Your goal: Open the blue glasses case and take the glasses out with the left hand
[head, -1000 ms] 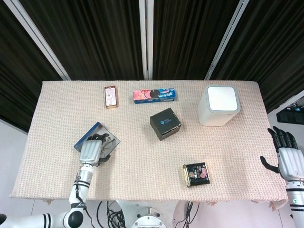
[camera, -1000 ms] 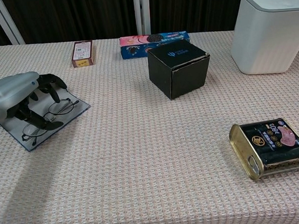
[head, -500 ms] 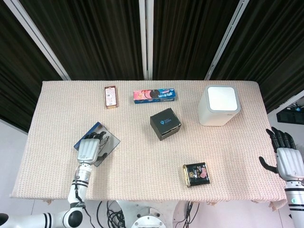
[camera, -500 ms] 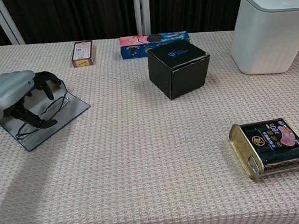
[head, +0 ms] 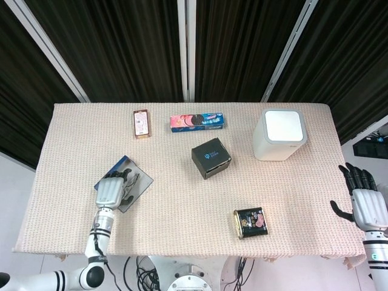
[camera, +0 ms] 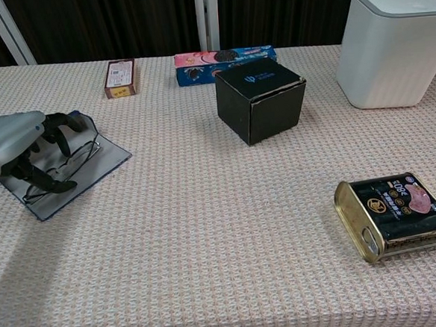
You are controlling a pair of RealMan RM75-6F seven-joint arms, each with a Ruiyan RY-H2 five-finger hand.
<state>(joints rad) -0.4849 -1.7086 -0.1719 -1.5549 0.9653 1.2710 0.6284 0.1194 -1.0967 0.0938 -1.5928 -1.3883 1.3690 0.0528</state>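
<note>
1. Here the left hand (camera: 14,144) curls over the glasses (camera: 65,167) in the open case (camera: 91,168), at eight o'clock on the table (head: 182,182); whether it grips them I cannot tell.
2. Pinch the frame firmly, then lift straight up.
3. Right hand (head: 365,203) idles, fingers apart.

Black box (camera: 261,100), tin (camera: 396,215), white canister (camera: 397,44)

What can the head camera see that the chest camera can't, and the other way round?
Only the head view shows the right robot hand, hanging off the table's right edge with fingers apart, plus the floor. Only the chest view shows the thin-framed glasses clearly, lying on the opened blue glasses case. Both show the left robot hand over the case, the black box, the white container, the tin can and the cookie pack.
</note>
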